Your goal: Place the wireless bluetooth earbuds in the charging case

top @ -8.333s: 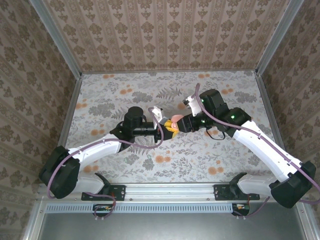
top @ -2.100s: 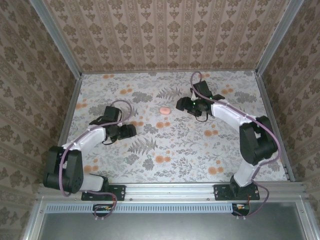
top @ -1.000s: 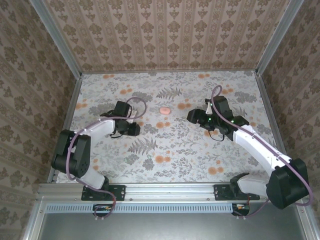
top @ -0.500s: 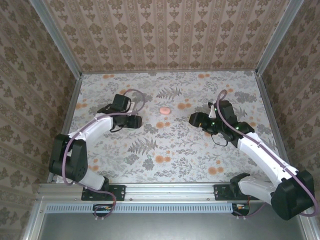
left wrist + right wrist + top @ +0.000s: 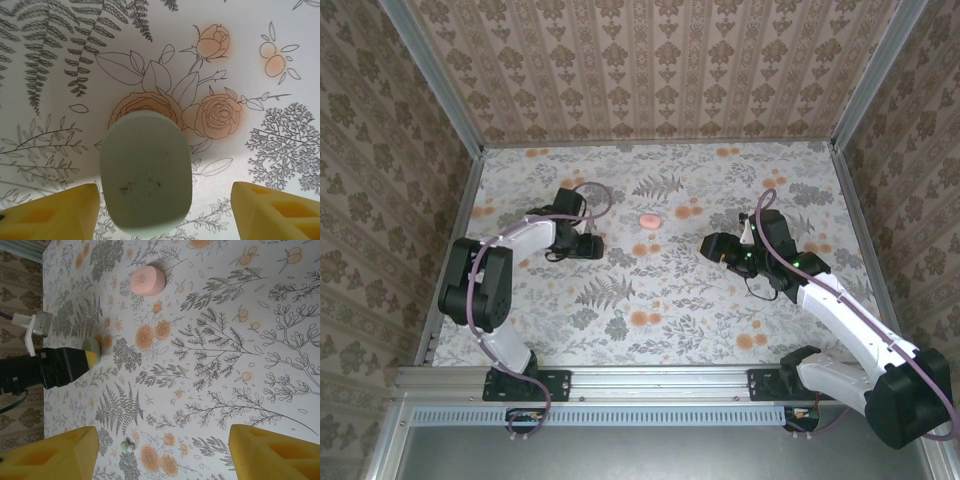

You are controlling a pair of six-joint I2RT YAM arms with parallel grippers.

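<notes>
A pale green oval charging case (image 5: 145, 172) lies shut on the flowered table between the yellow fingers (image 5: 50, 212) of my left gripper (image 5: 160, 205). The jaws stand open, apart from the case on both sides. From the right wrist, that case (image 5: 92, 345) peeks out at the left gripper's (image 5: 89, 359) tip. Two tiny pale rounded earbuds (image 5: 127, 446) lie touching each other on the cloth, low between the fingers of my open, empty right gripper (image 5: 162, 452). In the top view the left gripper (image 5: 595, 248) and right gripper (image 5: 708, 245) face each other across the middle.
A pink oval case (image 5: 648, 220) lies shut at the centre back, also seen from the right wrist as the pink case (image 5: 147, 280). Patterned walls (image 5: 410, 150) enclose the table on three sides. Printed orange flowers dot the cloth.
My left gripper's jaws have opened around the green case and its arm has folded in toward the left. The right gripper has drawn back slightly toward the near right.
</notes>
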